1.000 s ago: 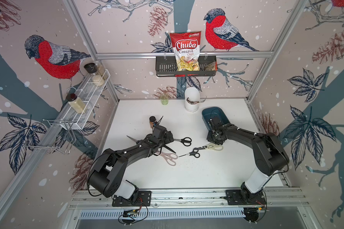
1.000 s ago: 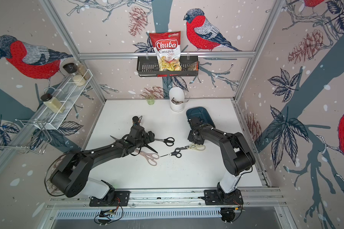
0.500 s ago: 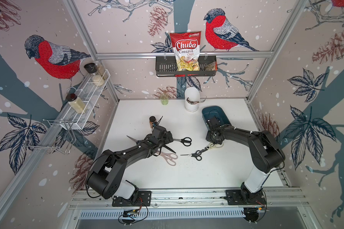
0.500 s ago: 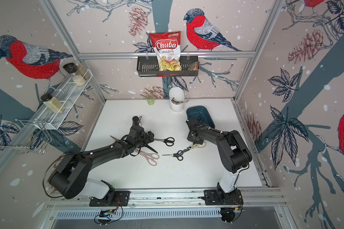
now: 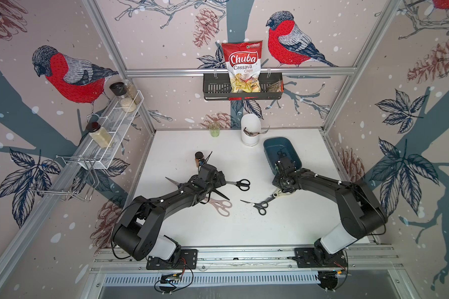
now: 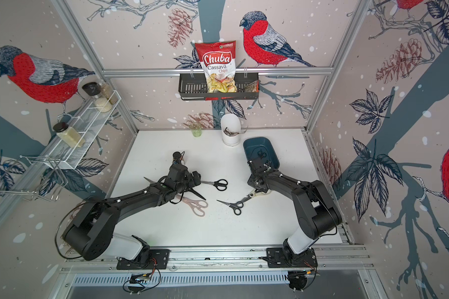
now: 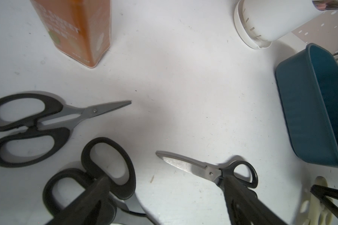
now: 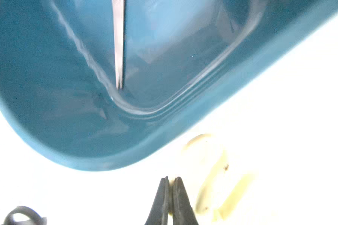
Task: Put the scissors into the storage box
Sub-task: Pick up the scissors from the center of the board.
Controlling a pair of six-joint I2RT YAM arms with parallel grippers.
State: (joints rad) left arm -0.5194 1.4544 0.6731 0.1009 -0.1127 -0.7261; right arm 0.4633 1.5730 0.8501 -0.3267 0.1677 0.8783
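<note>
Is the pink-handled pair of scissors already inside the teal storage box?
No, the pink-handled scissors lie on the white table, well apart from the storage box.

Storage box (image 5: 276, 142) teal-blue; black-handled scissors (image 5: 237, 183), pink-handled shears (image 5: 218, 204), cream-handled shears (image 5: 279, 193); worktop (image 5: 244, 233) white; walls (image 5: 166, 38) bullfinch-patterned.

Scissors (image 8: 119, 48) inside box (image 8: 47, 116): blades only, handles cut off. Cream shears (image 8: 213, 175) just outside box: blurred, overexposed, blades out of frame. Box's near end: hidden behind right arm (image 5: 322, 181) in both top views.
</note>
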